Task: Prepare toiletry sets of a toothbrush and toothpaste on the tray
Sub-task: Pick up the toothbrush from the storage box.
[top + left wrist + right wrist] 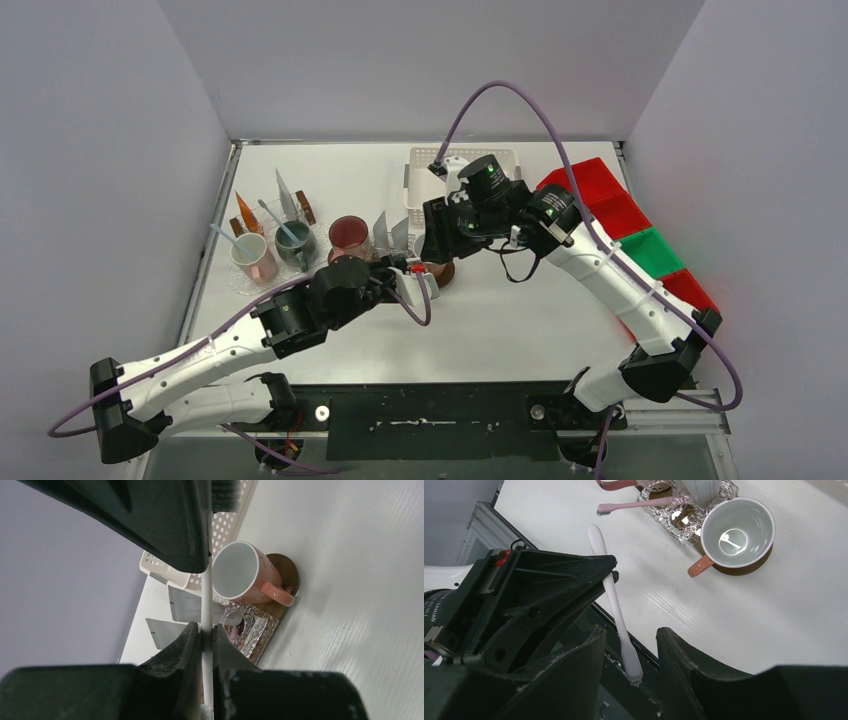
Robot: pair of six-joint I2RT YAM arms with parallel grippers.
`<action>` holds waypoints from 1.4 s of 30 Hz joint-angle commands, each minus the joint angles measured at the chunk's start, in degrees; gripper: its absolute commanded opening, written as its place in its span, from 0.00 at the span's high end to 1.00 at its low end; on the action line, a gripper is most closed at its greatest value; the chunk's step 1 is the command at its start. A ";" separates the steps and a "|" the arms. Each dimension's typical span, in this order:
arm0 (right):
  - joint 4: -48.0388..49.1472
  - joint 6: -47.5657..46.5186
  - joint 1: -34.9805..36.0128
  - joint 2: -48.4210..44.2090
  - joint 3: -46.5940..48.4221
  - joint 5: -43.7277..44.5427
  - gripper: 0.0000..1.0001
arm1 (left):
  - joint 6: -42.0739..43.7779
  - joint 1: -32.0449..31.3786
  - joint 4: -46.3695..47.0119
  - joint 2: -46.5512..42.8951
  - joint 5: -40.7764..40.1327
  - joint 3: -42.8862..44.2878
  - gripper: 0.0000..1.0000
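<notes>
Left wrist: toothbrush [205, 596] inside left claw [206, 633]

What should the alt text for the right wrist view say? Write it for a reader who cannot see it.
A white toothbrush, clamped by the left fingers, reaches bristle end first into the gap between the open right fingers. Beyond, on the white table, an empty pink mug with a pink handle sits on a brown coaster, near a pink toothbrush.

Pale grey walls [100, 150] enclose a white table [520, 320].
</notes>
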 commanded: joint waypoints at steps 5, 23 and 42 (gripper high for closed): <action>-0.13 -1.67 0.33 0.27 -0.93 -2.83 0.66 | 1.61 -0.58 3.69 0.34 -0.16 1.19 1.00; 2.24 -1.37 1.33 -0.53 -3.09 -0.79 1.00 | 1.65 -0.26 6.33 -0.70 -2.36 -1.86 0.86; 2.75 7.67 10.56 -0.69 -7.36 19.05 1.00 | -21.90 23.02 17.08 -11.73 7.43 -5.98 0.17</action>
